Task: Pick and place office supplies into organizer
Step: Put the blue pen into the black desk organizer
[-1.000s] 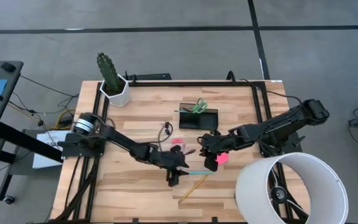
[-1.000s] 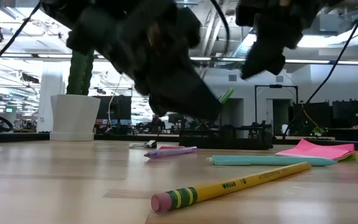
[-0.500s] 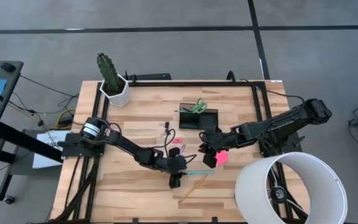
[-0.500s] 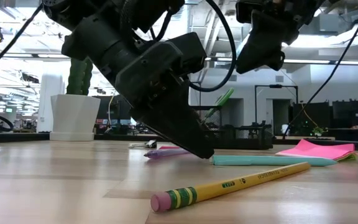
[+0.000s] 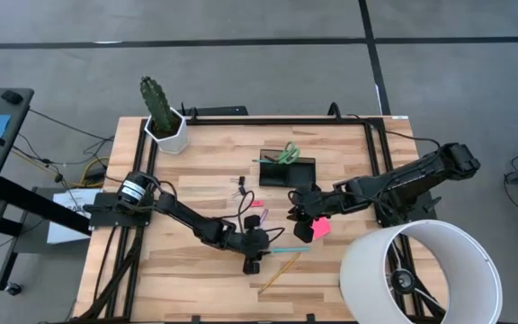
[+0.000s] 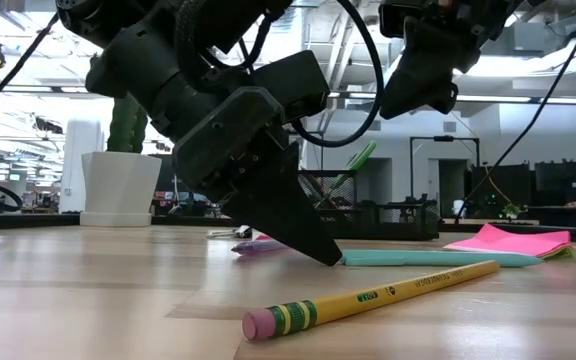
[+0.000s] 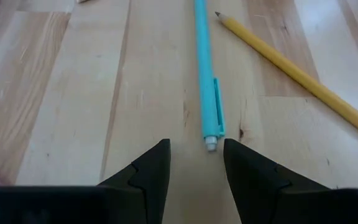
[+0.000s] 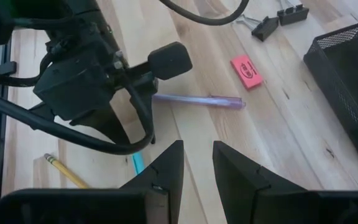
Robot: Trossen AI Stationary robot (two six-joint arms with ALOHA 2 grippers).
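Observation:
My left gripper [image 5: 252,261] is open, its tips down at the table [image 6: 323,250]. They stand on either side of the teal pen's [image 7: 207,68] clicker end without visibly touching it. The pen [image 5: 286,249] lies flat, and a yellow pencil [image 5: 281,268] lies just nearer. My right gripper [image 5: 302,232] is open and empty. It hovers above the table [image 6: 418,95] beside the pink sticky-note pad [image 5: 320,229]. The black organizer [image 5: 288,173] sits farther back with green scissors [image 5: 286,155] sticking out of it. A purple pen [image 8: 197,99], a pink eraser [image 8: 246,70] and binder clips [image 8: 266,26] lie loose.
A cactus in a white pot [image 5: 163,115] stands at the far left corner. A large white lampshade [image 5: 416,270] fills the near right corner. Bare wood lies to the left of my left arm and along the far edge.
My left gripper has moved a little toward the near edge and come down. It was raised above the pens, and its tips now sit at the table around the teal pen's end. The pens, the pencil and the pad have stayed where they were.

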